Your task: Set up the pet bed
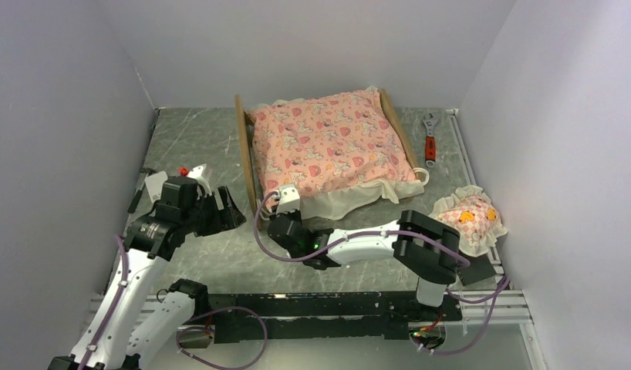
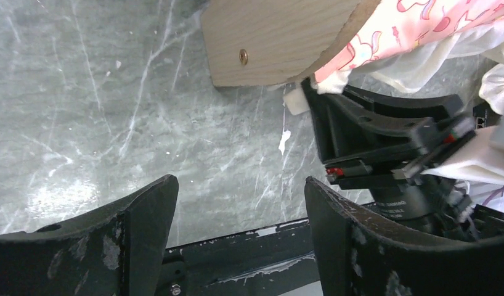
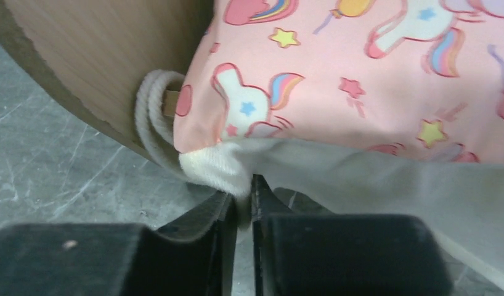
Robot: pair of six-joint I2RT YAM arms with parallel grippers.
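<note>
The light-wood pet bed (image 1: pixel 244 150) stands at the back centre, its headboard on the left. The pink cartoon-print mattress (image 1: pixel 332 142) lies on it and hides the base. My right gripper (image 1: pixel 280 208) is shut on the mattress's cream ruffle at the near left corner. In the right wrist view the ruffle (image 3: pixel 219 172) is pinched between my fingertips (image 3: pixel 244 197), beside the headboard (image 3: pixel 108 55). My left gripper (image 1: pixel 227 212) is open and empty just left of the headboard's near end (image 2: pixel 274 37); its jaws stand wide above the table (image 2: pixel 240 197). The frilled pillow (image 1: pixel 468 217) lies at the right.
A red-handled wrench (image 1: pixel 430 139) lies right of the bed. Small tools (image 1: pixel 146 185) lie by the left wall. White walls close in three sides. A black rail (image 1: pixel 335 304) runs along the table's near edge. The right arm (image 2: pixel 385 142) sits close to my left gripper.
</note>
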